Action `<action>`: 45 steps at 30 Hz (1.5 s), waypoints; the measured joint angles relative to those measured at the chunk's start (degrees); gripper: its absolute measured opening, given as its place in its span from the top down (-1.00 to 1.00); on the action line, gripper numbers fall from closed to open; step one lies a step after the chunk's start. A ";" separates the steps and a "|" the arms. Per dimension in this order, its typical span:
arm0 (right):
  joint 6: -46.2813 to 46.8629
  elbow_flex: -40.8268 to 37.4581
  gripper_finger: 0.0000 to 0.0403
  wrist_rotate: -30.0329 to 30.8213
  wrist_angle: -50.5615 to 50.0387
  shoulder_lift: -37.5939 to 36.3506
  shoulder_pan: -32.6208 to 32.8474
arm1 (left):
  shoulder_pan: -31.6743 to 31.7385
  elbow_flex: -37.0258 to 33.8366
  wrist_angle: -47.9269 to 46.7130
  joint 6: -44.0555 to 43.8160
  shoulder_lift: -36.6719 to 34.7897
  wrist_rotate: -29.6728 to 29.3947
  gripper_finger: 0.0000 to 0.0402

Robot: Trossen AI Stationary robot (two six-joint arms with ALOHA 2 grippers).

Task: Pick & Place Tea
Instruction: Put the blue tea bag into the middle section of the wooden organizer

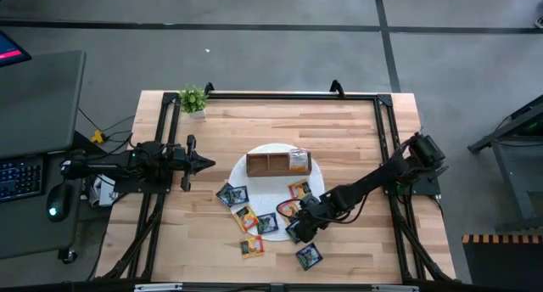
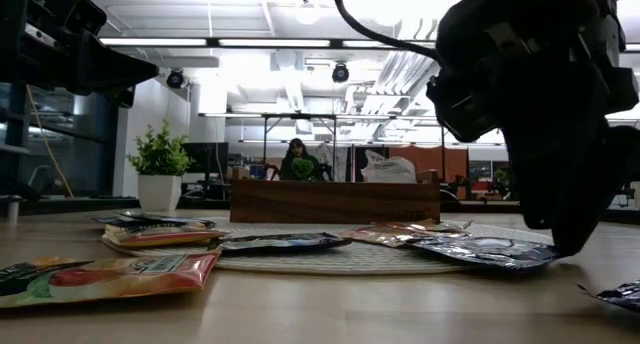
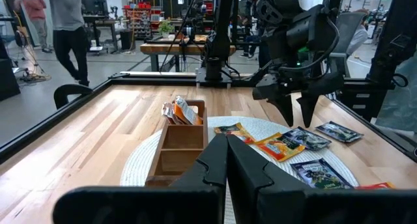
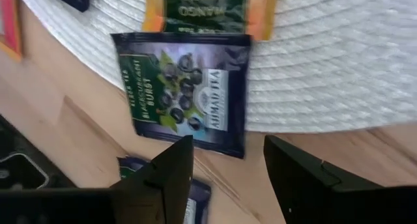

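Wooden box (image 1: 278,163) sits on the round mat (image 1: 316,183) (far half), tea sachets (image 1: 257,222) scattered before it.

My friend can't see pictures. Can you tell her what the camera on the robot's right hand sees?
The right gripper hangs open just above a dark blue blackcurrant tea sachet lying half on a white woven mat, half on the wooden table. Another sachet with an orange border lies beyond it.

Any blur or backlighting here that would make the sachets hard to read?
Right wrist view: motion-blurred, yet the blackcurrant sachet print stays legible. Low view: bright ceiling lights silhouette the right gripper, and the nearest orange sachet is soft. High view: evenly lit, sachets too small to read.
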 joint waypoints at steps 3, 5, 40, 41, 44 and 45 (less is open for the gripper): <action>0.03 0.00 0.09 -0.27 1.45 0.94 0.01 | 0.00 0.01 0.00 -0.02 -0.01 0.00 1.00; 0.11 0.04 0.09 -0.40 2.48 1.38 -0.01 | -0.02 0.00 0.00 -0.02 0.00 0.00 1.00; 0.35 0.21 0.99 0.57 1.45 1.04 -0.01 | -0.02 0.01 0.00 -0.02 -0.01 0.09 1.00; 0.33 0.62 0.99 0.66 0.45 0.81 -0.01 | -0.02 -0.01 0.00 0.00 -0.01 0.11 1.00; -0.19 2.75 1.00 1.68 -4.22 -0.05 -0.01 | 0.00 0.01 0.00 -0.01 -0.01 0.11 1.00; -0.96 3.74 1.00 2.11 -6.52 -0.40 -0.01 | -0.01 0.01 0.00 -0.01 0.00 0.11 1.00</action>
